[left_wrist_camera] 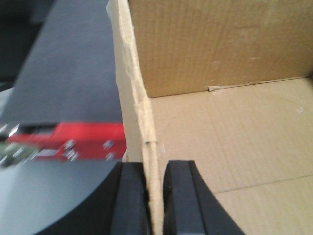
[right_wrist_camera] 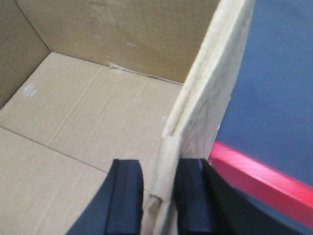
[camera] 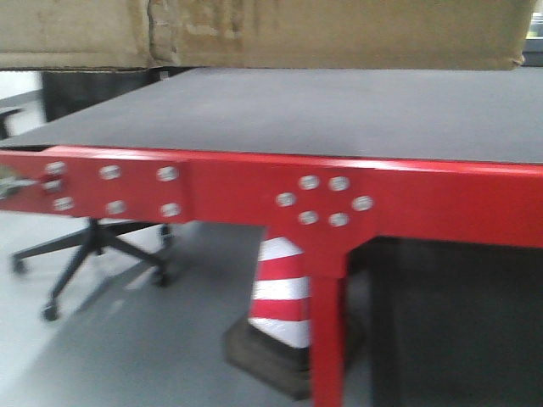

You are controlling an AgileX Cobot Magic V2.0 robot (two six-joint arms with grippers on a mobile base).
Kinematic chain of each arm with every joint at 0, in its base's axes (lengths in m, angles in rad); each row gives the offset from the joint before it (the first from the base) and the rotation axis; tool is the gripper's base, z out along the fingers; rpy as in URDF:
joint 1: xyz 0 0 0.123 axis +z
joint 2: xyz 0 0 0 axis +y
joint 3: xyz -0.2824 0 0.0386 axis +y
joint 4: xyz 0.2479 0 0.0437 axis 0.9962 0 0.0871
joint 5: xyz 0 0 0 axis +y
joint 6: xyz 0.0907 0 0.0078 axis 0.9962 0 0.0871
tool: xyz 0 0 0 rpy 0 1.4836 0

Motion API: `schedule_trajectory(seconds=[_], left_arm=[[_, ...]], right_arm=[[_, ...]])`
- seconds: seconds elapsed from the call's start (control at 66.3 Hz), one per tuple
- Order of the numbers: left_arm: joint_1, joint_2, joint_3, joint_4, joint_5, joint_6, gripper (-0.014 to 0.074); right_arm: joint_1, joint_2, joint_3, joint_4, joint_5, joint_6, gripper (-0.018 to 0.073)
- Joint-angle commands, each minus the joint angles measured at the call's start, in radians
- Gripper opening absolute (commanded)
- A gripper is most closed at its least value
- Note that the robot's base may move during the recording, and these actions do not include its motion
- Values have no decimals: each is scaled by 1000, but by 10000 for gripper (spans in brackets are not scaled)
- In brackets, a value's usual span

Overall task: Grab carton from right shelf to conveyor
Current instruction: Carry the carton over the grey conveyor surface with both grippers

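Note:
The brown cardboard carton hangs at the top of the front view, its underside just above the dark grey-blue conveyor belt. My left gripper is shut on the carton's left wall, with the open inside of the carton to its right and the belt to its left. My right gripper is shut on the carton's right wall, with the carton's floor to its left and the belt to its right. The right shelf is out of view.
The conveyor has a red steel frame with bolted plates and a red leg. Under it stand a red-and-white traffic cone and, to the left, a black office chair base on the grey floor.

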Motion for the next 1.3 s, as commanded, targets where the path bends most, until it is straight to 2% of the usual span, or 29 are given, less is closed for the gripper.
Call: schedule_trajectory(seconds=[0.0,1.282], left_arm=[[-3,-6,-5,-8,-66,4,-15],[-3,-6,-5,-8,-68,4,-15]], right_arm=[[6,-14,-6,62,-55,-31,-67],[6,-14,-6,62,-84,-31,-67]])
